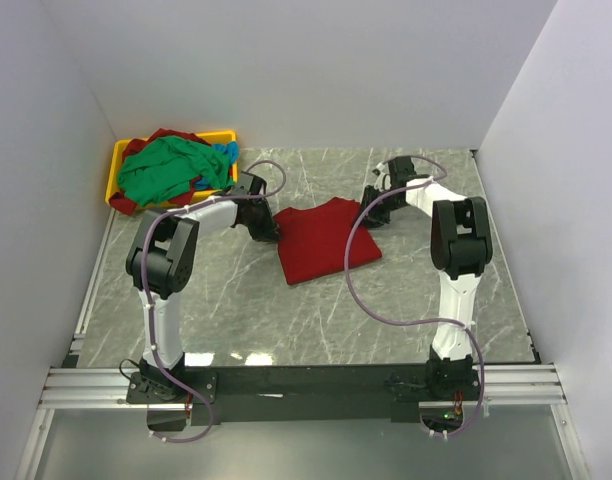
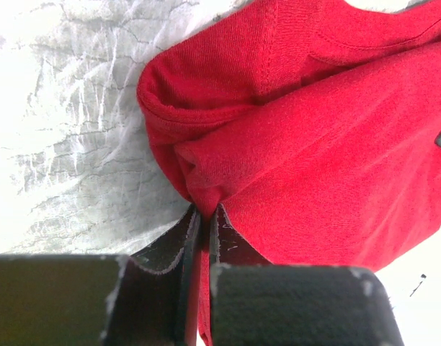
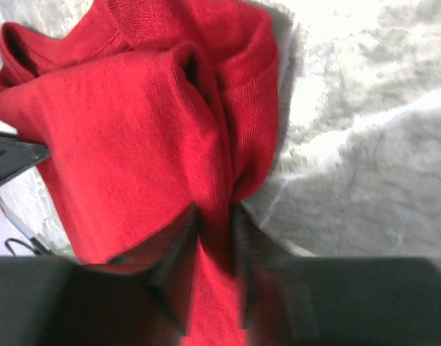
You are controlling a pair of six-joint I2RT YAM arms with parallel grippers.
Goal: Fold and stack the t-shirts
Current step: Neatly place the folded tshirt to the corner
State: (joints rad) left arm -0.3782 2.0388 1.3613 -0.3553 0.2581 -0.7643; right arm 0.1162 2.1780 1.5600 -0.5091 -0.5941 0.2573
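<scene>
A deep red t-shirt (image 1: 324, 240) lies folded on the marble table (image 1: 236, 300), mid-way between the arms. My left gripper (image 1: 269, 232) is at its left edge. In the left wrist view the left gripper (image 2: 205, 216) is shut on a pinch of the red t-shirt (image 2: 314, 144) at a corner fold. My right gripper (image 1: 371, 208) is at the shirt's right edge. In the right wrist view the right gripper (image 3: 215, 216) has bunched cloth of the red t-shirt (image 3: 119, 122) squeezed between its fingers; that view is blurred.
A yellow tray (image 1: 116, 165) at the back left holds a heap of t-shirts: a green one (image 1: 166, 170) on top, a blue one (image 1: 226, 152), and red cloth (image 1: 171, 135) beneath. White walls close in on the left, back and right.
</scene>
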